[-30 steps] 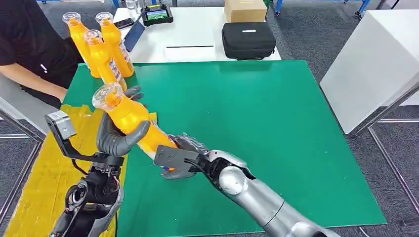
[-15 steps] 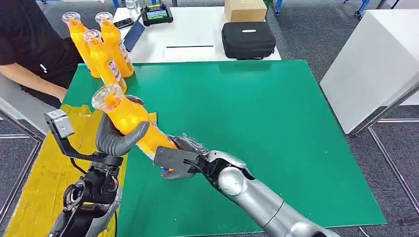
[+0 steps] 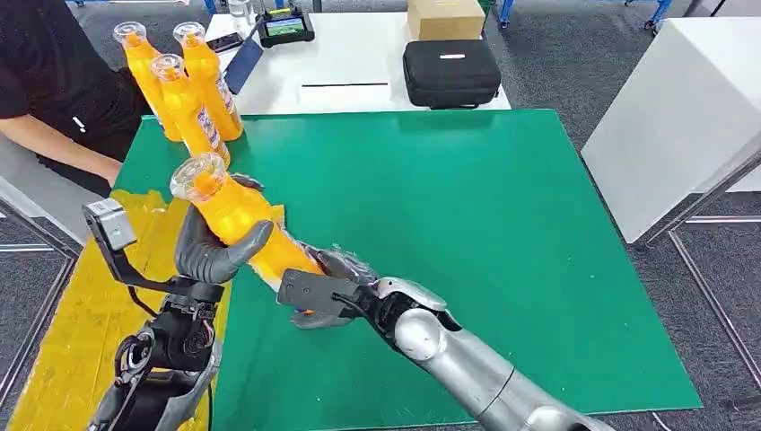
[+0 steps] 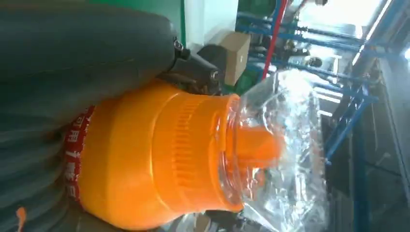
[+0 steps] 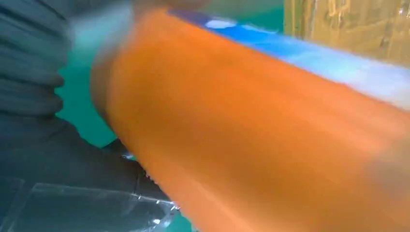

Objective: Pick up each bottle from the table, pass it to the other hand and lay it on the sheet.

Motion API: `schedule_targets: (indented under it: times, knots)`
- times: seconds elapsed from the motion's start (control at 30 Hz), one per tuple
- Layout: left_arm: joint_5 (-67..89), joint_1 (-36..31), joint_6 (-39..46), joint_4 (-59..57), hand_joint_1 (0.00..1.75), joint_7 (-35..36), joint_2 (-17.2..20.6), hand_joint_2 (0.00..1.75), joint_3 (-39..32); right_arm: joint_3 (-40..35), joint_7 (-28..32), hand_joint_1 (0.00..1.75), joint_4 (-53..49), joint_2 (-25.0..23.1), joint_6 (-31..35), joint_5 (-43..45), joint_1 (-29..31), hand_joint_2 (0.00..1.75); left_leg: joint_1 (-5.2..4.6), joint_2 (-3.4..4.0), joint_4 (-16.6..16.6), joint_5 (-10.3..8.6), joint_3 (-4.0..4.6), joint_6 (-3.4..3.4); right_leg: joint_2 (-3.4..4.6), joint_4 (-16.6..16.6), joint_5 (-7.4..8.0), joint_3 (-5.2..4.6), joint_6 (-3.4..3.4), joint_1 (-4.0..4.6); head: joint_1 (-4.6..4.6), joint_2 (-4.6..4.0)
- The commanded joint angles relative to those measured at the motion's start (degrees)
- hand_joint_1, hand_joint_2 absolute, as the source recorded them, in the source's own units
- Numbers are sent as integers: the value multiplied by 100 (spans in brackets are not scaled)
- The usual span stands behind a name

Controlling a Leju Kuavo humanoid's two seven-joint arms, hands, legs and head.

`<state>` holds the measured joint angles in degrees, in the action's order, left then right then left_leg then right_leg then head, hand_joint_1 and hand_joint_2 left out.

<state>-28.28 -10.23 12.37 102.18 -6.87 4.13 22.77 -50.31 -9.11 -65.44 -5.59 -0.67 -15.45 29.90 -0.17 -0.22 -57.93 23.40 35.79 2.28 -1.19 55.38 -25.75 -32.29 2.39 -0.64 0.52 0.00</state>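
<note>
An orange bottle (image 3: 235, 211) with a clear cap hangs tilted above the left edge of the green mat (image 3: 467, 224). My left hand (image 3: 211, 247) grips its upper body just below the neck; in the left wrist view the bottle (image 4: 154, 159) lies against that hand (image 4: 72, 63). My right hand (image 3: 339, 268) is letting go of the bottle's lower end, and in the right wrist view the bottle (image 5: 251, 130) lies close against that hand (image 5: 43, 121). The yellow sheet (image 3: 72, 341) lies left of the mat. Three more orange bottles (image 3: 184, 90) stand at the mat's far left corner.
A person in black (image 3: 49, 81) sits at the far left, beside the standing bottles. Behind the mat a white table carries a black case (image 3: 450, 72), a cardboard box (image 3: 444, 16) and a tablet (image 3: 285, 25). A white table (image 3: 673, 117) stands at the right.
The bottle's capped end has shifted very slightly to the right. The left hand keeps its hold on it; the right hand is opening to let go.
</note>
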Motion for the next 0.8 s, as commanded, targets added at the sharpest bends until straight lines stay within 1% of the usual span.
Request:
schedule_targets:
  times: [0.03, 0.07, 0.13, 0.17, 0.23, 0.3, 0.33, 0.37, 0.43, 0.47, 0.5, 0.57, 0.6, 0.63, 0.67, 0.7, 0.73, 0.8]
  knots:
    - [502, 321, 343, 449, 175, -234, 258, 175, -879, 1046, 359, 0, -678, 756, 669, 300, -587, 0, 7, -10, -1, 13, -32, -16, 0, -6, -16, 40, -11, 5, -4, 0]
    - [491, 419, 311, 429, 175, -277, 309, 175, -939, 1173, 393, 0, -836, 832, 691, 295, -653, 0, 5, -19, -1, 13, -36, -17, -9, -5, -19, 47, -12, 3, -2, 0]
    - [483, 498, 289, 396, 175, -321, 319, 175, -965, 1303, 472, 0, -1005, 895, 736, 302, -737, 0, 2, -3, 1, 14, -31, -15, 9, -5, -12, 37, -10, 0, 0, 0]
    - [476, 514, 280, 374, 175, -337, 292, 175, -946, 1359, 500, 0, -1105, 936, 754, 293, -789, 0, 0, -4, 4, 6, -16, -10, 5, -6, -6, 22, -6, -1, -2, 0]
    - [483, 486, 276, 367, 175, -337, 218, 175, -866, 1382, 532, 0, -1212, 987, 770, 272, -859, 0, 2, -13, 0, 11, -25, -15, -2, -4, -14, 35, -10, 1, -2, 0]
    - [503, 443, 268, 357, 175, -335, 210, 175, -809, 1383, 530, 0, -1236, 997, 773, 255, -888, 0, 1, -15, 0, 4, -9, -11, -7, -3, -7, 17, -7, 1, -2, 0]
    - [510, 423, 269, 353, 175, -333, 206, 175, -795, 1380, 530, 0, -1238, 998, 774, 249, -896, 0, 2, -19, 0, 7, -18, -14, -9, -4, -11, 28, -9, 1, -4, 0]
    - [510, 423, 269, 353, 175, -333, 206, 175, -795, 1380, 530, 0, -1238, 998, 774, 249, -896, 0, 1, -12, 0, 3, -6, -9, -5, -3, -5, 12, -6, 1, -2, 0]
    - [543, 405, 293, 351, 175, -344, 234, 175, -790, 1388, 521, 0, -1219, 977, 795, 203, -903, 0, 2, -9, 0, 9, -22, -16, 1, -2, -11, 28, -12, 1, -2, 0]
    - [588, 404, 321, 359, 175, -369, 249, 175, -790, 1405, 521, 0, -1230, 978, 794, 203, -915, 0, 1, -8, 1, 4, -8, -10, -1, -3, -4, 14, -8, 2, -2, 0]
    - [872, 389, 483, 353, 175, -504, 294, 175, -810, 1440, 529, 0, -1257, 998, 815, 177, -945, 0, 1, -7, 0, 6, -14, -14, 1, -2, -8, 20, -10, 1, -2, 0]
    - [2578, 281, 1345, 258, 175, -952, 415, 175, -783, 1543, 575, 0, -1412, 1079, 903, 68, -1045, 0, 2, -6, 0, 13, -29, -19, 6, -2, -14, 35, -14, 2, -2, 0]
    - [4332, 175, 2258, 4, 175, -1064, 522, 175, -879, 1610, 660, 0, -1521, 1129, 953, -12, -1098, 0, 3, -10, 0, 6, -13, -13, -3, -3, -8, 20, -9, 3, -2, 0]
    - [5713, 101, 2640, -140, 175, -941, 503, 175, -994, 1677, 710, 0, -1634, 1158, 961, -53, -1143, 0, 2, -12, 1, 9, -22, -16, -2, -2, -13, 29, -11, 1, -2, 0]
    - [7010, 62, 2763, -335, 175, -702, 570, 175, -1287, 1765, 810, 0, -1807, 1170, 985, -59, -1181, 0, 4, -23, 1, 8, -24, -18, -13, -3, -15, 35, -13, 4, -2, 0]
    - [7140, 22, 2511, -529, 175, -510, 682, 175, -1378, 1867, 827, 0, -1937, 1190, 1043, -34, -1217, 0, 1, -19, 2, 3, -13, -12, -12, -1, -10, 20, -9, 0, -2, 0]
    - [7917, -50, 2492, -875, 175, -364, 828, 175, -1442, 1960, 858, 0, -2088, 1232, 1076, 37, -1247, 0, 0, -15, 4, 4, -18, -15, -7, 0, -11, 22, -11, -1, -2, 0]
    - [8541, -47, 2459, -1342, 175, -221, 965, 175, -1429, 2043, 872, 0, -2245, 1270, 1088, 77, -1262, 0, 0, -13, 6, 10, -38, -23, -1, 0, -17, 41, -17, -2, 0, 0]
